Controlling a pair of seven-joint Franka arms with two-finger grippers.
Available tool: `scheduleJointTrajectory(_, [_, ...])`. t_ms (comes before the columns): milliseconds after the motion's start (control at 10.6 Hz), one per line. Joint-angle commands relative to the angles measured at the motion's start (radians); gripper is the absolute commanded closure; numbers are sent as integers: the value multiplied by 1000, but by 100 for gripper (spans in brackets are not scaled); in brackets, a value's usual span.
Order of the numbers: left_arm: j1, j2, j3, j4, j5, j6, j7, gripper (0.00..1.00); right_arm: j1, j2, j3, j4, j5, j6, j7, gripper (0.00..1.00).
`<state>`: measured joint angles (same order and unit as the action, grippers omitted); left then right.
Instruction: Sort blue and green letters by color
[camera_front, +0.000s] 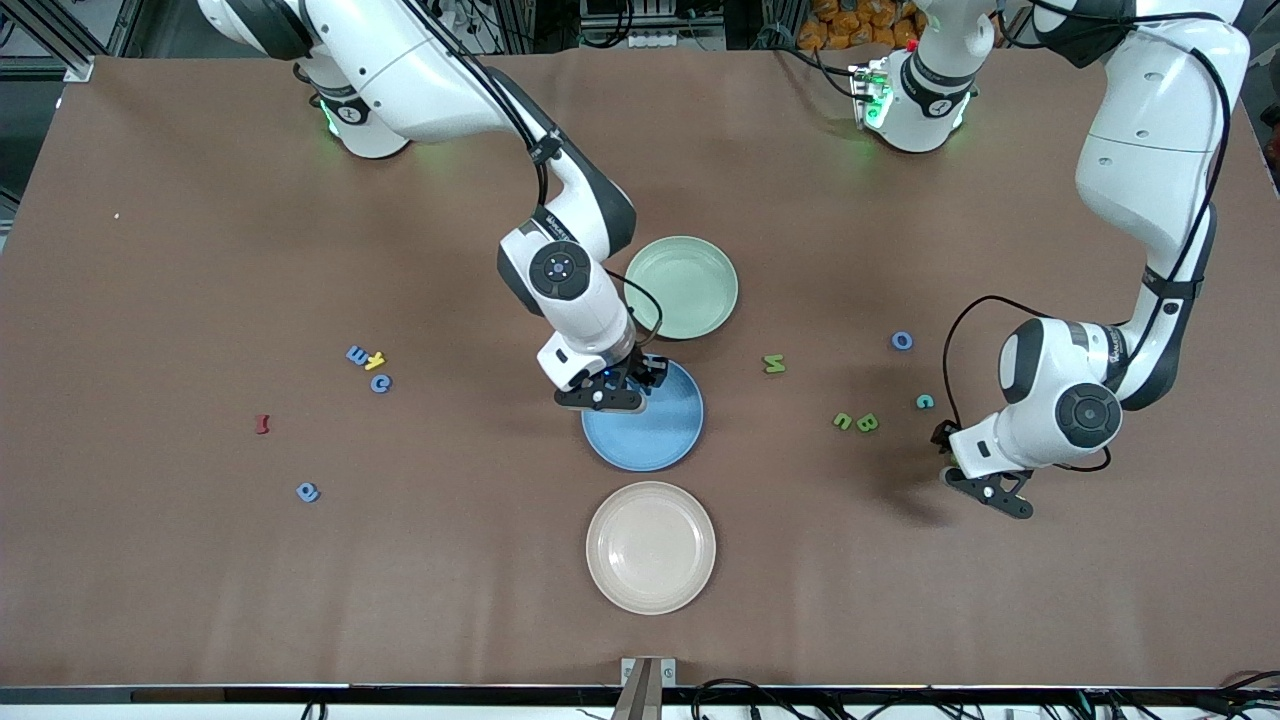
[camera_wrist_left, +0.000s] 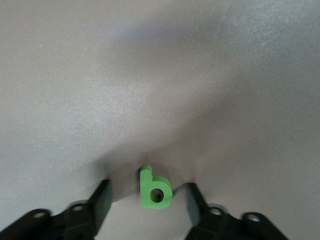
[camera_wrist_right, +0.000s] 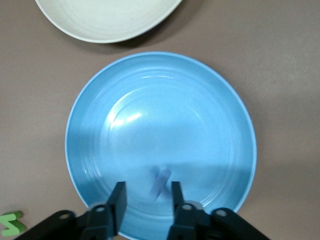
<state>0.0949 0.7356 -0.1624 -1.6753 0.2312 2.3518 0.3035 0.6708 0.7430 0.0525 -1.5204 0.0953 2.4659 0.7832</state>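
Observation:
My right gripper (camera_front: 625, 388) hangs open over the rim of the blue plate (camera_front: 655, 440) that lies toward the robots. A blurred blue letter (camera_wrist_right: 160, 181) is loose between its fingers above the plate (camera_wrist_right: 160, 115). Toward the left arm's end of the table, my left gripper (camera_front: 988, 492) is low over the table. It stands open around a green letter b (camera_wrist_left: 155, 189), with a gap on each side. More green letters (camera_front: 774, 363) (camera_front: 843, 421) (camera_front: 867, 422) and a blue o (camera_front: 902, 340) lie between the plates and the left gripper. Blue letters (camera_front: 356, 354) (camera_front: 380, 383) (camera_front: 308, 491) lie toward the right arm's end.
A green plate (camera_front: 690, 285) lies beside the blue one, farther from the front camera, and a beige plate (camera_front: 650, 547) lies nearer. A teal c (camera_front: 925, 401) sits near the green letters. A yellow letter (camera_front: 375, 361) and a dark red one (camera_front: 263, 424) lie among the blue ones.

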Motion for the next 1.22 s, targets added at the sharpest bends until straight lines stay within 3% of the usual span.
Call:
scheduleJointTrajectory(0, [-1,-10,-3,-24,-12,14,-37,100,9,13,-3,36,-20,-21,71,0])
scheduleJointTrajectory(188, [-6,-13,-3,-24,-13,14,-41,100,-6,-14,-14,26,-31,-130,9,0])
scheduleJointTrajectory(470, [-6,-51,-5,-18,-13,0,-63,100,-120,-97,-17,8,-40,-333,-383,0])
scheduleJointTrajectory(752, [-7,-104,-26,11,-105,-65,-92,100,-241,-236,-17,-130,-40,-354,-697,0])
scheduleJointTrajectory(1128, [-96,-119,-62,26,-136,-66,-350,100,-439,-411,0,-331,-42,-335,-980,0])
